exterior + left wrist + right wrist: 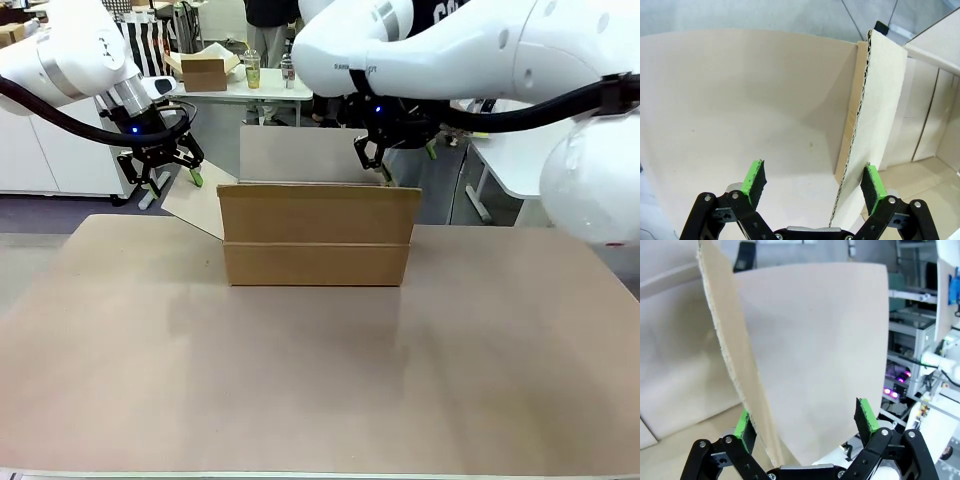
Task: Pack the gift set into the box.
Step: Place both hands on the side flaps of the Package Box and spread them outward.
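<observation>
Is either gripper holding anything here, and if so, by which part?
Nothing is held. The left gripper and right gripper both have open jaws, each straddling a flap edge of the box without clamping it.

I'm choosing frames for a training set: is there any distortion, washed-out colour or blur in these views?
Front view: even light and sharp, with only a faint shadow on the tan table in front of the large brown corrugated cardboard carton. Left wrist view: wide-angle distortion curves a carton flap, and the cardboard looks washed pale. Right wrist view: another flap shows the same bowing and paleness.
</observation>
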`<state>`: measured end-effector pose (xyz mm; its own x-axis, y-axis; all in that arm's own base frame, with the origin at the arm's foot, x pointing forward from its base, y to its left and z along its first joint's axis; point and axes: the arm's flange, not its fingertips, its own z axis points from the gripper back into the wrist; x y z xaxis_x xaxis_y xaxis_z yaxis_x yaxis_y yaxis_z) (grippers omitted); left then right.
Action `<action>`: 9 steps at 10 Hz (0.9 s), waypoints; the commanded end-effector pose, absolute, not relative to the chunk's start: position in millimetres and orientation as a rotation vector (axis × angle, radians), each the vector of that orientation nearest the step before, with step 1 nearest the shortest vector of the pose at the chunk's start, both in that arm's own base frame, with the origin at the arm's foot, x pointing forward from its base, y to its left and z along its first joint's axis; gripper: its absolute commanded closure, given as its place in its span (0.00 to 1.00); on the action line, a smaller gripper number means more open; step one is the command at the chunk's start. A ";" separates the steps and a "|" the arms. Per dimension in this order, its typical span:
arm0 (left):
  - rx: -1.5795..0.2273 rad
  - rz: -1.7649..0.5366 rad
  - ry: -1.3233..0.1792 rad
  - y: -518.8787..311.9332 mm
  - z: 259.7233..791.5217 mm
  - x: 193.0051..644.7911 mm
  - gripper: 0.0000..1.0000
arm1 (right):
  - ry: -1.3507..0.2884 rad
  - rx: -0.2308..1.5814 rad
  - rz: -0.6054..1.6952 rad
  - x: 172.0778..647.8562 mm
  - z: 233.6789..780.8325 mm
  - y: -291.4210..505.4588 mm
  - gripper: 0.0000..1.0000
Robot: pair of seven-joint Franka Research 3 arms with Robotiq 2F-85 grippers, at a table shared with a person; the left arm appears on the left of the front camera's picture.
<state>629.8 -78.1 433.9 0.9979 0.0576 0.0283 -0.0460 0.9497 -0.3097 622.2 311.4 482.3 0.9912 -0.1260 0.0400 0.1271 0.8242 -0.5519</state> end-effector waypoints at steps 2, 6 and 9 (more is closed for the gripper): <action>-0.297 0.064 -0.042 -77.1 434.7 629.6 0.00 | 0.027 -0.560 -0.152 605.9 498.7 277.0 0.00; -0.297 0.064 -0.042 -77.1 434.7 629.6 0.00 | 0.010 -0.575 -0.182 617.5 512.1 271.4 0.00; -0.297 0.064 -0.042 -77.1 434.7 629.6 0.00 | -0.003 -0.560 -0.110 610.5 509.4 279.5 0.00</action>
<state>629.8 -78.0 433.8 0.9979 0.0577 0.0283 -0.0461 0.9497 -0.3097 614.2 271.3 506.6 0.9914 -0.1267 0.0320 0.1240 0.8348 -0.5364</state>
